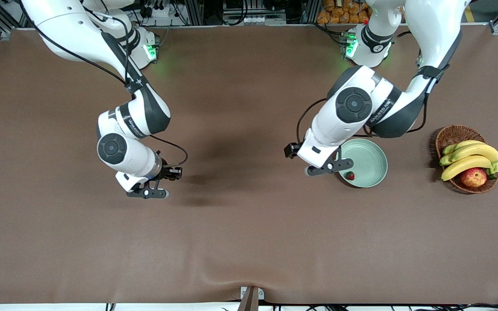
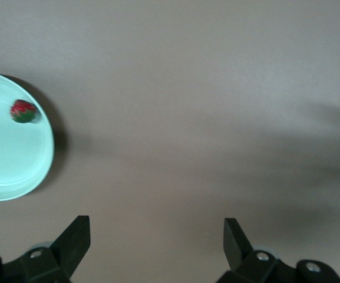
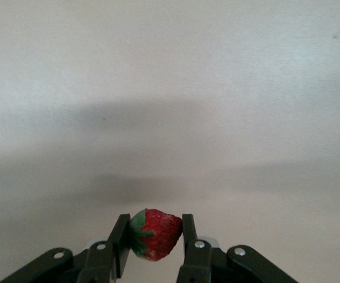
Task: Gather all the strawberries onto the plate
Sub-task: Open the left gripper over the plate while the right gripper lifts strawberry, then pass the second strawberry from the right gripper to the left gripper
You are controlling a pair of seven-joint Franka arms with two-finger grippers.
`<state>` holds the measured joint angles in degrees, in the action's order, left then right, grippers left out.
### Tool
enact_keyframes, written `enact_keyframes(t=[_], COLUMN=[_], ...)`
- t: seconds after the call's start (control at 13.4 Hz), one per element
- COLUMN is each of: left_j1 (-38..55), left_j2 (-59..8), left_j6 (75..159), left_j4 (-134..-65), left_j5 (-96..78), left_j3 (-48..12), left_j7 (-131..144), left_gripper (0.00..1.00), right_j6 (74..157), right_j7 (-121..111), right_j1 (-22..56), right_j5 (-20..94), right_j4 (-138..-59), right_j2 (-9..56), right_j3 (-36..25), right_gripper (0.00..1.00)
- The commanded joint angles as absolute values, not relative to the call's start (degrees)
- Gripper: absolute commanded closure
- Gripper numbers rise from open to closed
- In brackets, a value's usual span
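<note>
Right gripper (image 3: 153, 236) clamps small red strawberry (image 3: 155, 234) above brown table (image 1: 240, 233) | left gripper (image 2: 157, 239) spread wide beside pale mint-green round plate (image 1: 372, 153) holding one berry (image 1: 350, 176)

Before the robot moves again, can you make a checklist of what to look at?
1. Right gripper holds a strawberry firmly between its fingers: ok.
2. Right gripper is over the plate: not ok, it hangs over bare table toward the right arm's end.
3. Left gripper is open and empty: ok.
4. One berry already lies in the plate: ok.
5. Third strawberry located: cannot tell, none in view.
6. Basket of fruit stands apart from the plate: ok.
</note>
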<state>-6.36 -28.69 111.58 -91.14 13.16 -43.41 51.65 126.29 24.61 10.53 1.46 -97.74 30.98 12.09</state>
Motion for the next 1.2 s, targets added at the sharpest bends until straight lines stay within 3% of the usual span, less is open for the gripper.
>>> enact_keyframes(t=[0.0,0.37,0.6,0.97,1.05,1.12], left_j1=[-9.7,-12.6,-13.0,-12.7,-12.7,-12.1], left_j2=[-27.1,-26.9,-26.3,-25.0,-25.0,-25.4], left_j6=[106.8,105.3,105.3,105.3,105.3,105.3], left_j4=[-90.9,-91.0,-90.9,-90.7,-90.9,-90.9], left_j5=[12.3,12.2,12.2,12.0,12.0,12.0], left_j3=[-43.5,-43.6,-43.6,-44.5,-44.7,-44.7], left_j7=[51.9,54.9,56.9,56.6,56.5,56.6], left_gripper=[0.00,0.00,0.00,0.00,0.00,0.00], right_j6=[129.2,145.8,153.8,158.6,158.6,158.7], right_j7=[27.4,33.2,37.6,38.4,38.0,37.9], right_j1=[13.4,23.4,29.3,33.6,34.5,35.8], right_j5=[6.5,9.9,9.8,9.3,9.0,8.9], right_j4=[-92.3,-90.9,-86.2,-79.2,-78.4,-77.8], right_j2=[35.9,41.2,47.1,54.7,55.5,55.7], right_j3=[11.9,11.9,11.4,10.7,9.2,8.0], right_gripper=[0.92,0.91,0.91,0.91,0.88,0.77])
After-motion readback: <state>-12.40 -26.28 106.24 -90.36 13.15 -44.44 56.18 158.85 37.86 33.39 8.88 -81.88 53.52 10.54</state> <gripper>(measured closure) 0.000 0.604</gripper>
